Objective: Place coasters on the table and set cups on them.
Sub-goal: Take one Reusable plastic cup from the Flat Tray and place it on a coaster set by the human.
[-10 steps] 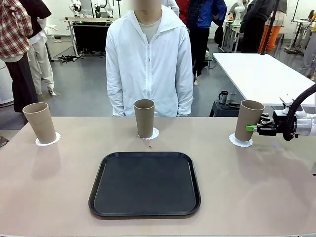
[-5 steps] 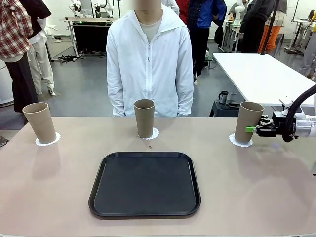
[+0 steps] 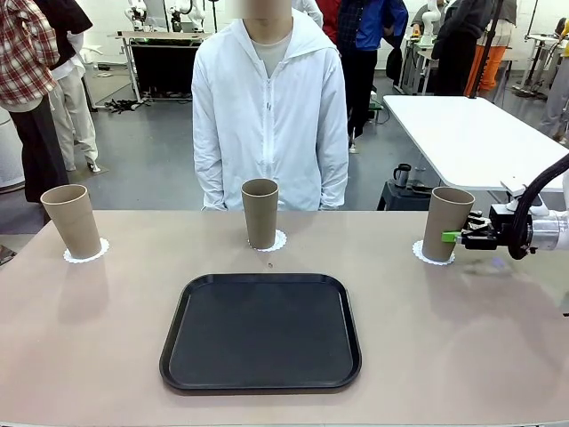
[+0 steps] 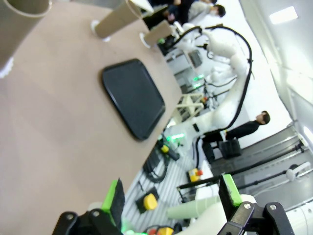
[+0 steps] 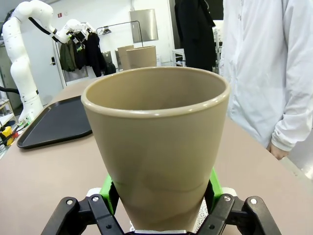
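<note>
Task looks basically done: three tall tapered matte tan-brown cups, left [image 3: 72, 221], mid [image 3: 260, 213], right [image 3: 447, 222], each upright on a white lacy paper coaster [image 3: 432, 254] on the beige surface [image 3: 107, 338]. Right gripper [image 3: 460, 235] jaws released, flanking right cup; left gripper [image 4: 171, 198] jaws wide, empty.

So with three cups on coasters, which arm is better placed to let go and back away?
Right. The right gripper still brackets the right-hand cup on its coaster; the left gripper is open over the table.
</note>
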{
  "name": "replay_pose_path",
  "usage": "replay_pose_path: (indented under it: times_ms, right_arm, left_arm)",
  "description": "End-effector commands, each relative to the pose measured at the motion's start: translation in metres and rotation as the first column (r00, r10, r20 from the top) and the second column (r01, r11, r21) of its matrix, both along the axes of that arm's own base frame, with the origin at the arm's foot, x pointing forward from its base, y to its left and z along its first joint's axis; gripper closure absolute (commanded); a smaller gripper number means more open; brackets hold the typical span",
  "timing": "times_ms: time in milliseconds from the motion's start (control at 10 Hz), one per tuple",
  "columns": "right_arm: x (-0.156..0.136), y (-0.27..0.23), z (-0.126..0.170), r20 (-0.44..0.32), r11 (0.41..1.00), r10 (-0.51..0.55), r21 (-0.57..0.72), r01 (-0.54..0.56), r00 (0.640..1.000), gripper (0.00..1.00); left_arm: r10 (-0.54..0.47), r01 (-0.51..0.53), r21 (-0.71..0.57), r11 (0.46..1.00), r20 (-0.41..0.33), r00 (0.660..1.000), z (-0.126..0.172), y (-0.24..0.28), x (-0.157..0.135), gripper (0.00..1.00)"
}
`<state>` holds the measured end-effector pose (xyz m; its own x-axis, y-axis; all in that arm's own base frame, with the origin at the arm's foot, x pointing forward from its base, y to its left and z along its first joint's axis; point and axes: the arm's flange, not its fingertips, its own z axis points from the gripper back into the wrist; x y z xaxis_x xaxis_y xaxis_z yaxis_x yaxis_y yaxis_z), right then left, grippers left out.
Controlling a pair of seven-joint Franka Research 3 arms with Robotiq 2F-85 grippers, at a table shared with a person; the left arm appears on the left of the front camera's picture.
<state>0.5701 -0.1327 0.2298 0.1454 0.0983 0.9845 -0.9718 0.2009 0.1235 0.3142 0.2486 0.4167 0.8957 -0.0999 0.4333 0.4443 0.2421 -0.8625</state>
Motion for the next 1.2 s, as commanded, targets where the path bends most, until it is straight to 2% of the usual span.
replay_pose_path:
  times_ms: [0,300,700,900,1100]
  right_arm:
    - [0.006,-0.003,0.002,-0.025,0.999,0.039,-0.013,-0.04,0.999,0.0]
    - [0.005,-0.002,0.003,-0.039,0.997,0.043,-0.056,-0.045,0.998,0.0]
    - [0.0,-0.003,0.005,-0.107,0.974,0.02,-0.221,-0.043,0.994,0.0]
    - [-0.003,-0.004,0.008,-0.116,0.96,0.0,-0.28,-0.033,0.993,0.0]
    - [-0.011,-0.007,0.019,-0.143,0.935,-0.032,-0.355,-0.021,0.989,0.0]
  left_arm:
    - [0.014,-0.014,0.002,1.0,-0.003,1.0,0.001,0.0,0.0,0.0]
    - [0.014,-0.014,0.002,1.0,-0.003,1.0,0.001,0.0,0.0,0.0]
    - [0.014,-0.014,0.002,1.0,-0.003,1.0,0.001,0.0,0.0,0.0]
    - [0.014,-0.014,0.002,1.0,-0.003,1.0,0.001,0.0,0.0,0.0]
    - [0.014,-0.014,0.002,1.0,-0.003,1.0,0.001,0.0,0.0,0.0]
